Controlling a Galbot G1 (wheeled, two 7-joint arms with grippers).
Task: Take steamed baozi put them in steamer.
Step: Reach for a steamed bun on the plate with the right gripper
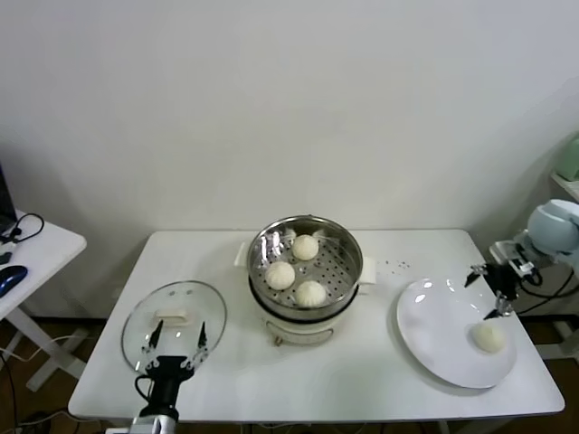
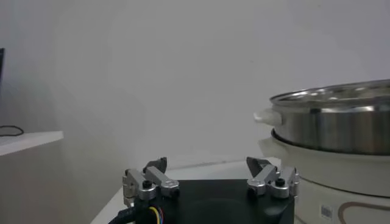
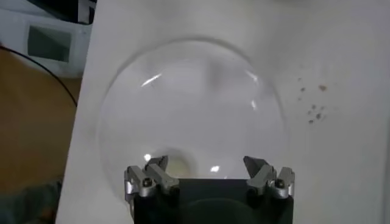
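step: three buns (image 1: 296, 270) already in the steamer (image 1: 348, 269); we're on the fourth and last bun (image 1: 488, 336), not yet picked up.
last bun: sits on the white plate (image 1: 434, 334) by the table's right edge, toward the front right corner.
right hand (image 1: 491, 294): above the plate's far right rim, fingers spread, holding nothing; bun just in front of it.
left hand (image 1: 172, 346): parked at the front left edge over the glass lid (image 1: 174, 312), fingers apart, empty.
next move: we judge the right hand must drop onto the bun, close gently, lift, carry left to the steamer.
open room: bare table (image 1: 389, 398) between plate and steamer, so the path looks free.
edges: plate lies close to the table's right edge; the steamer wall must be cleared; the free spot inside looks like its right side.
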